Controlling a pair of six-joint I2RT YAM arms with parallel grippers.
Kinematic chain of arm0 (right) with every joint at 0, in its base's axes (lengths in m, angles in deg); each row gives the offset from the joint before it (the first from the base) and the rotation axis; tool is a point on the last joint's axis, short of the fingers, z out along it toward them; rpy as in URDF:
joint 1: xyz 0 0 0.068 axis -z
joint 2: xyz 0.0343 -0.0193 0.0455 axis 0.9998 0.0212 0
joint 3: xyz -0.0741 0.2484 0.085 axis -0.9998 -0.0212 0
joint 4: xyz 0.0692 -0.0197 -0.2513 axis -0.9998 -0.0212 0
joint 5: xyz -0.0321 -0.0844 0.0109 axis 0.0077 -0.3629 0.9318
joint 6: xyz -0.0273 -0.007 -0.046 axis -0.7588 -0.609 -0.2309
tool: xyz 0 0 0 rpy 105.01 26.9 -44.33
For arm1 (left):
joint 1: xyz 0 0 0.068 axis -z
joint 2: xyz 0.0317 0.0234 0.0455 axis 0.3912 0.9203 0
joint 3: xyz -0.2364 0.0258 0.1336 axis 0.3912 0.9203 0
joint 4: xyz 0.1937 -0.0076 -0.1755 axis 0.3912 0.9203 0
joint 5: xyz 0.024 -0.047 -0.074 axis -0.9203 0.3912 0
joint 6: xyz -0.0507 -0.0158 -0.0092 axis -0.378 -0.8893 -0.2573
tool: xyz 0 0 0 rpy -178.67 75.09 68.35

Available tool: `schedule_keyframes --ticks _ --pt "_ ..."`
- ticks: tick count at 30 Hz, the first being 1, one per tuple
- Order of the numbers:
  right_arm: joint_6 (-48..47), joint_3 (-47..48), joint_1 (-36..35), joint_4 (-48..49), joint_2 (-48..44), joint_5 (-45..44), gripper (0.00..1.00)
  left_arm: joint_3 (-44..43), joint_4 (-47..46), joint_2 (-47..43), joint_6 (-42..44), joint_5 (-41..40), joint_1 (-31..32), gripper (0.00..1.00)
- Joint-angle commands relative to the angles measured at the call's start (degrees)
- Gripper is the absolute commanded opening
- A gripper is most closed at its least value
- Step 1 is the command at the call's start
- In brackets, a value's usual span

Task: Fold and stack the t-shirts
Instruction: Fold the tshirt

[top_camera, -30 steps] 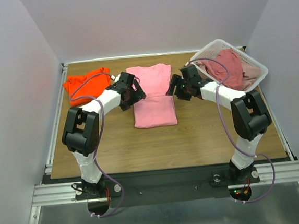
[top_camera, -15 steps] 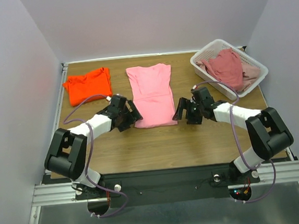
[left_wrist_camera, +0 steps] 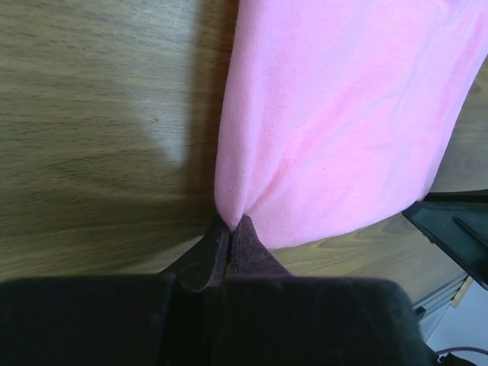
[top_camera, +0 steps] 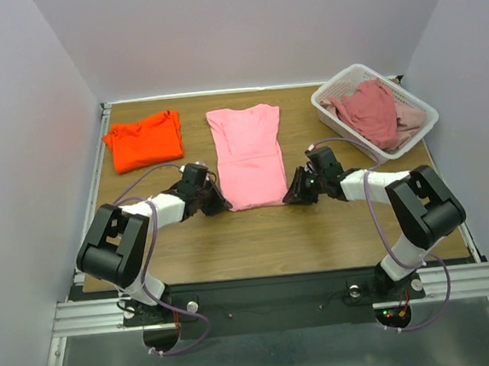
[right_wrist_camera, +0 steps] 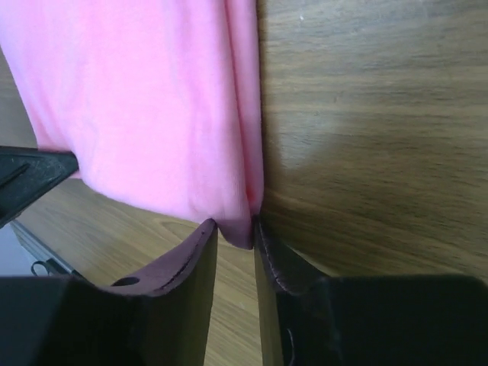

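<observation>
Standing by the rig, I see the wooden surface (top_camera: pixel 334 226) laid out like a small sorting line. The pink t-shirt (top_camera: pixel 247 153) lies flat in the middle with its collar at the far side and its hem towards the arms. It is narrowed to a long panel with no sleeves sticking out. That shape suggests the side folds are done and the lengthwise fold is what remains.

The white basket (top_camera: pixel 331 98) sits at the far right corner, holding a dusty rose t-shirt (top_camera: pixel 374 112) and something paler beneath it. I take these for the waiting supply, parked out of the working area. The orange t-shirt (top_camera: pixel 144 140) rests at the far left as a compact folded square, probably the start of the stack.

Both arms reach low and inward to the hem, one at each near corner, so the cloth can be lifted evenly rather than dragged askew. The left gripper (top_camera: pixel 215 204) is clamped tight on the near-left corner. Its wrist view shows the fabric puckering into the closed tips.

The right gripper (top_camera: pixel 297 194) has its fingers (right_wrist_camera: pixel 191 259) either side of the near-right corner with a narrow gap between them. Cloth sits in that gap, but I cannot tell whether it is truly pinched.
</observation>
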Motion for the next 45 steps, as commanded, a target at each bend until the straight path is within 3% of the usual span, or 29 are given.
schedule_keyframes --ticks 1,2,3,7,12,15,20,26,30,37,45 --pt "0.54 -0.61 -0.63 1.64 0.82 -0.39 0.21 1.12 0.77 0.95 0.66 0.98 0.26 0.00" --pt "0.54 -0.96 -0.71 1.73 -0.23 -0.21 0.04 1.82 0.77 0.34 0.57 1.15 0.34 0.00" --pt "0.37 -2.27 -0.80 1.56 -1.46 0.14 0.00 2.52 0.86 -1.58 0.49 1.42 0.52 0.00" --pt "-0.25 -8.25 -0.89 -0.64 -11.91 1.45 0.00 8.14 2.35 -11.69 -1.71 0.11 3.59 0.00" --pt "-1.30 -14.94 -1.51 -13.95 -30.53 5.23 0.00 14.21 9.54 -26.10 -7.86 -0.34 11.58 0.00" --pt "-2.01 -13.81 -1.51 -23.37 -41.61 4.36 0.00 13.96 15.35 -37.77 -10.67 -0.78 14.93 0.00" --pt "0.36 -10.56 -1.59 -24.90 -50.60 5.15 0.00 8.87 21.33 -43.96 -11.38 -2.35 15.99 0.00" --pt "0.01 -1.07 -1.59 -24.81 -45.87 -2.66 0.00 -1.06 24.50 -38.18 -7.78 -7.79 15.90 0.00" --pt "-0.60 4.65 -1.59 -24.29 -37.97 -8.90 0.00 -8.00 25.03 -32.11 -5.84 -9.83 14.06 0.00" --pt "-2.88 15.02 -1.51 -22.45 -25.75 -14.35 0.00 -13.11 20.81 -22.45 -0.84 -4.91 3.70 0.00" --pt "-4.03 24.16 -0.81 -20.60 -13.71 -17.70 0.00 -20.58 19.32 -12.43 3.91 -2.36 -1.23 0.00"
